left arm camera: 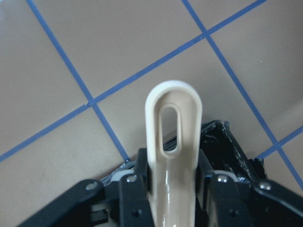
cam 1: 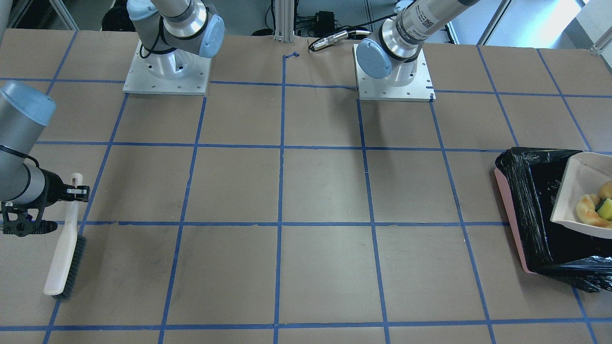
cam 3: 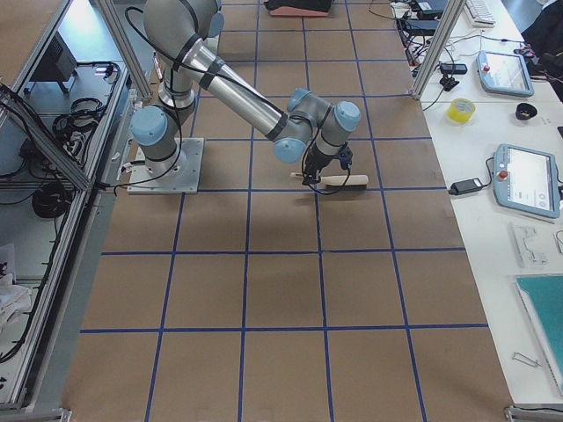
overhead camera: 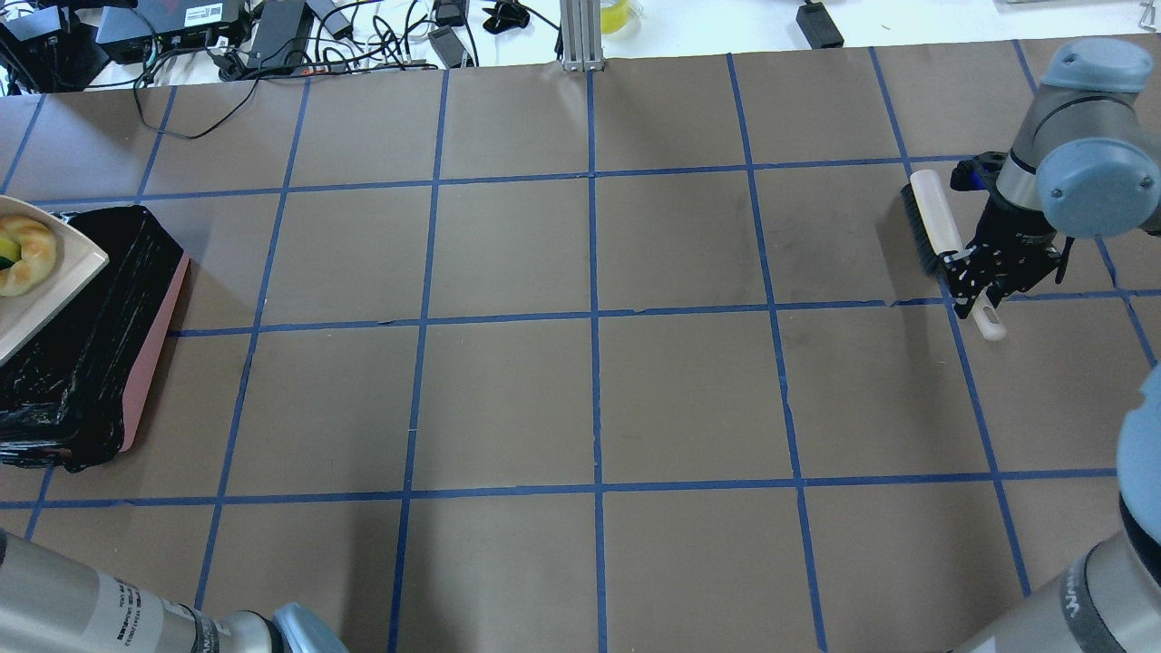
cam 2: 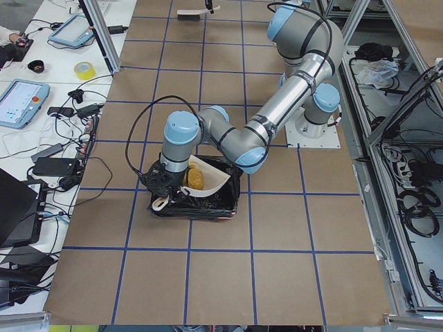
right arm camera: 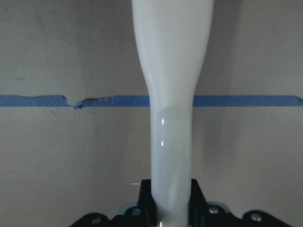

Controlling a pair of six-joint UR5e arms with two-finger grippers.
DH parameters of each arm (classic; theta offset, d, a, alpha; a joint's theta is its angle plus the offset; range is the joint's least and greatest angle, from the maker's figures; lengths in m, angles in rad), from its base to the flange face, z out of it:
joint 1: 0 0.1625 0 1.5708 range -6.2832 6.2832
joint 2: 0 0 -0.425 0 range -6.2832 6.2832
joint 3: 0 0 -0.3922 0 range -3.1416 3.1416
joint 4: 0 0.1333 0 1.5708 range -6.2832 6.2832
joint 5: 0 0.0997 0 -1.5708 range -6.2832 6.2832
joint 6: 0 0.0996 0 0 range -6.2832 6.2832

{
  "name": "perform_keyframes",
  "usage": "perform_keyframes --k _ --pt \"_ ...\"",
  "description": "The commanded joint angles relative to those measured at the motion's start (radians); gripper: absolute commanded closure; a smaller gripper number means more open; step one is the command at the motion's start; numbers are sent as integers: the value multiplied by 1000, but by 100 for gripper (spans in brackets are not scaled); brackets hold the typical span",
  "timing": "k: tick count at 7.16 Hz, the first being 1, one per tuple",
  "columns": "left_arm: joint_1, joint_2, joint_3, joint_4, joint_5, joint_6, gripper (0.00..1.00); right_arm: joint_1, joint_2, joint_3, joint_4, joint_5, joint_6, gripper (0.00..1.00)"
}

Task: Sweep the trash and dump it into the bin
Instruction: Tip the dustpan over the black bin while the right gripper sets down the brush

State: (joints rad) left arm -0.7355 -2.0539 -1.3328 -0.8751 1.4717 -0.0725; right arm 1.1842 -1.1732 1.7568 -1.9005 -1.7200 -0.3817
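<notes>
The bin [cam 1: 526, 210], pink-sided with a black bag, stands at the table's end on my left; it also shows in the overhead view [overhead camera: 100, 336]. My left gripper [left arm camera: 173, 184] is shut on the handle of the beige dustpan [cam 1: 581, 191] and holds it over the bin. The trash lies in the pan: the croissant-like pastry [cam 1: 587, 210], the sponge wedge [cam 1: 605, 209] and the oval roll [cam 2: 196, 178]. My right gripper [overhead camera: 975, 281] is shut on the handle of a cream brush [overhead camera: 934, 222], low over the table at the far right.
Blue tape lines grid the brown table [overhead camera: 590, 390]. Both arm bases [cam 1: 167, 71] stand at the robot's edge. Cables and boxes [overhead camera: 272, 36] lie beyond the far edge.
</notes>
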Motion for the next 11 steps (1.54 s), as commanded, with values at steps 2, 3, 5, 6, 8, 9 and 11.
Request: perform_keyframes --k 2,3,5,6,8,9,11 --pt "18 27 -16 64 -295 163 100 0 12 -6 -25 2 -42 1" --pt "34 29 -17 68 -420 178 100 0 3 -22 -20 3 -40 1" --pt "48 29 -19 76 -438 246 100 0 -8 -84 -8 0 -45 1" --pt "63 34 -19 76 -502 244 100 0 -54 -112 18 0 -46 0" --pt "99 32 -54 74 -656 317 100 8 -182 -144 81 14 -48 0" --pt "126 29 -58 74 -735 338 100 11 -250 -170 130 43 -36 0" --pt "134 40 -54 76 -801 355 100 26 -292 -270 217 111 -34 0"
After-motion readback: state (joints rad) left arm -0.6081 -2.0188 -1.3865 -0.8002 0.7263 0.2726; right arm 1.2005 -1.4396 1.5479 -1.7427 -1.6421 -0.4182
